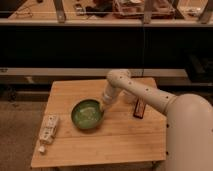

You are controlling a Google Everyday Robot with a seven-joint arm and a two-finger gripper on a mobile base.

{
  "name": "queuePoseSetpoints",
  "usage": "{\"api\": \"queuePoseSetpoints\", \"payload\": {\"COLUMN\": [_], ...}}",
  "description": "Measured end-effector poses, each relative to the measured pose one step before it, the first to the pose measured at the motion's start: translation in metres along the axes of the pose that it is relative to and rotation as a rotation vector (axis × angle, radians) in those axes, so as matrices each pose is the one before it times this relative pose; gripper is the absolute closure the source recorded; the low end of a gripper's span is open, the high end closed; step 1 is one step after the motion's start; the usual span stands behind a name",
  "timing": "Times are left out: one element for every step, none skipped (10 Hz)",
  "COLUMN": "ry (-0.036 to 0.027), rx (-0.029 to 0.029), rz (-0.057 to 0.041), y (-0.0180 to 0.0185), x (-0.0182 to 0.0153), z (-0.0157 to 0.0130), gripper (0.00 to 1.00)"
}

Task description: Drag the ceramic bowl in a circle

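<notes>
The ceramic bowl (86, 114) is round, shallow and glossy green with a paler inside. It sits on the wooden table (125, 140), left of centre. My gripper (105, 106) comes down from the white arm (145, 95) and meets the bowl's right rim. The arm's wrist covers the contact point, so I cannot tell how the gripper meets the rim.
A white packet (48, 128) lies near the table's left front edge. A dark flat object (139, 109) stands to the right of the arm. A pale cup-like object (129, 96) is partly hidden behind the arm. Dark shelving (75, 45) runs behind the table.
</notes>
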Motion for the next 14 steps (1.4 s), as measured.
{"api": "queuePoseSetpoints", "payload": {"ry": [-0.00384,-0.01106,-0.01025,0.00053,0.00555,0.00828,0.01586,0.01132,0.01492,0.00683,0.0057,-0.00621,-0.01569,-0.01205], "rx": [-0.03677,-0.03464,-0.0295,-0.02363,-0.00886,-0.01594,-0.01651,-0.00162,-0.0019,-0.00117,0.00083,0.00181,0.0054,0.01284], "rz": [0.01134,0.00802,0.00904,-0.00005,-0.00493,-0.02121,-0.03185,-0.02481,-0.03634,-0.05639,-0.03872,-0.04136,-0.043,-0.03271], "y": [0.029,0.02544,0.02584,0.01908,0.00905,0.01084,0.01039,0.00162,-0.00151,-0.00709,-0.00667,-0.00815,-0.01167,-0.01527], "x": [-0.00833,-0.01015,-0.01164,-0.00666,-0.00307,-0.00543,-0.00699,-0.0049,-0.00478,-0.00863,-0.00482,-0.00885,-0.01111,-0.00513], "z": [-0.00316,0.00126,-0.0011,-0.00216,-0.00363,-0.00541,-0.00892,-0.00558,-0.00636,-0.00427,-0.00204,0.00004,0.00301,0.0045], "gripper": [1.0,1.0,1.0,1.0,1.0,1.0,1.0,1.0,1.0,1.0,1.0,1.0,1.0,1.0]}}
